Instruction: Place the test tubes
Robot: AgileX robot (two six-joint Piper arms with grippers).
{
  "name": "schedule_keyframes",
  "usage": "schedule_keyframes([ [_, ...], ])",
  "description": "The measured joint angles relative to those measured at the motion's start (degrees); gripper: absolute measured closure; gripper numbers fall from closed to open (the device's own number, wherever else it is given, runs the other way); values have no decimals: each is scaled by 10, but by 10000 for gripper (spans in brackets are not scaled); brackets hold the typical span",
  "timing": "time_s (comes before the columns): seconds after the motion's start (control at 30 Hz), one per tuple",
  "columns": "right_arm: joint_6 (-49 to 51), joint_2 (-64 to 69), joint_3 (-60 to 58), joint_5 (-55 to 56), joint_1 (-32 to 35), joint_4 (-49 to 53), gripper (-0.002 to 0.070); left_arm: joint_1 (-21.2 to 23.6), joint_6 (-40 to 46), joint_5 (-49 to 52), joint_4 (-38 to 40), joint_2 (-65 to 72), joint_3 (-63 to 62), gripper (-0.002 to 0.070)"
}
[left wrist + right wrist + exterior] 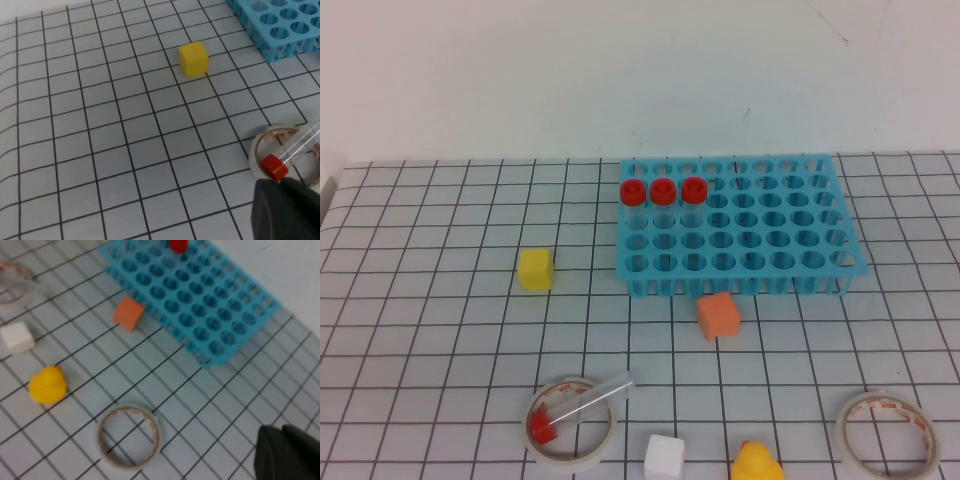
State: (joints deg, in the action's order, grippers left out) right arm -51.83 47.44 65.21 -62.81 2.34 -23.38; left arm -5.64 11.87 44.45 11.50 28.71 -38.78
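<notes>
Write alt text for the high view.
A blue plastic rack holds three red-capped test tubes in its leftmost columns; a fourth tube lies across a white tape roll. A yellow cube, orange cube, white cube, yellow duck and second tape roll lie around. Left gripper and right gripper, both shut, are outside it.

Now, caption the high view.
Three capped tubes in blue rack, fourth tube across tape roll; left claw, right claw unseen.

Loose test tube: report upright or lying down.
Lying down: the test tube rests across the tape roll, red cap inside its ring, outside the rack.
</notes>
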Motion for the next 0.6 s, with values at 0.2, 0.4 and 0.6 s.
schedule_keyframes([
  [0.2,-44,184,98,-77,-64,15,678,0,-32,-17,-39,-23,84,676],
  [0.4,-78,297,111,-77,-195,55,678,0,-40,5,-59,-33,138,676],
  [0.6,-94,396,111,-54,-325,133,678,0,-46,9,-60,-33,140,676],
])
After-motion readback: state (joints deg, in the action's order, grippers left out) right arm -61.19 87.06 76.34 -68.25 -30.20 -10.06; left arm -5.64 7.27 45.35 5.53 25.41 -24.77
